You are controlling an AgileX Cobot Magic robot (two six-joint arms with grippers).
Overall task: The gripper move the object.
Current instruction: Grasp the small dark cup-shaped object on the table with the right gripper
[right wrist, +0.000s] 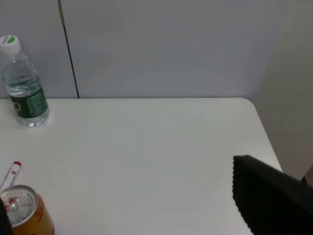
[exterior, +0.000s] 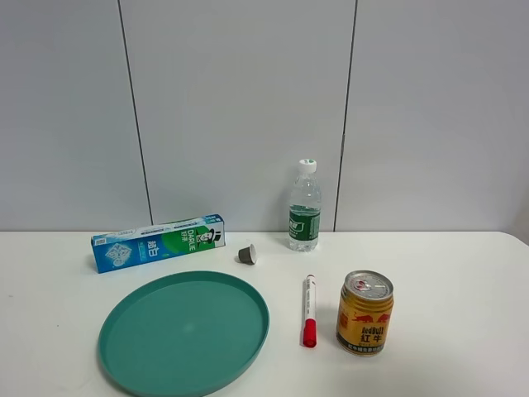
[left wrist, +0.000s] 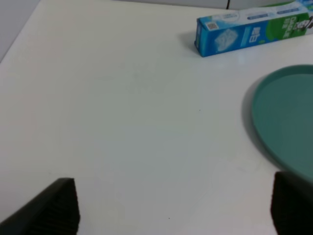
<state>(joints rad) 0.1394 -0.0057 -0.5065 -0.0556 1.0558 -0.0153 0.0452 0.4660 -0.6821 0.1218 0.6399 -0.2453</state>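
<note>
The tiny dark grey-brown capsule [exterior: 247, 254] lies on its side on the white table [exterior: 463, 273], between the toothpaste box and the water bottle, behind the plate's far rim. Neither arm shows in the exterior high view. In the left wrist view my left gripper [left wrist: 173, 208] is open and empty, fingers [left wrist: 56, 205] wide apart above bare table beside the plate. In the right wrist view my right gripper [right wrist: 132, 218] is open and empty, one finger [right wrist: 266, 198] over the table's right part. The capsule is in neither wrist view.
A teal plate [exterior: 183, 332] lies front left. A blue-green toothpaste box [exterior: 158, 242] is behind it. A water bottle [exterior: 304, 207] stands at the wall. A red-capped white marker [exterior: 310, 321] and a gold Red Bull can [exterior: 364, 313] are front right.
</note>
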